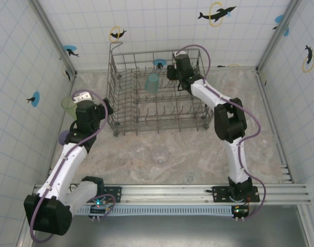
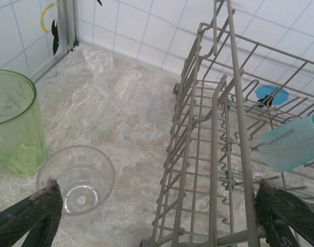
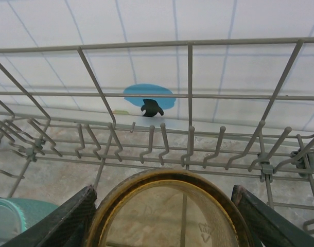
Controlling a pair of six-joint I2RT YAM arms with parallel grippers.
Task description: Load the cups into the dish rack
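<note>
My right claw [image 3: 164,201] is clamped on the amber cup [image 3: 167,175] over the dish rack [image 3: 189,93] tines; next, I judge, I lower it between them and release. The teal cup [image 1: 152,82] sits in the rack just left of that claw, so I mind it, while my left claw [image 2: 157,193] gapes wide, a clear cup [image 2: 77,180] and a green cup [image 2: 13,123] just ahead on the tabletop [image 2: 126,103]

A teal cup [image 1: 152,82] lies tilted in the wire rack [image 1: 162,110], with an amber cup [image 3: 167,216] gripped inside it too. A green cup [image 2: 13,121] and a clear cup [image 2: 77,177] stand upright alongside.
</note>
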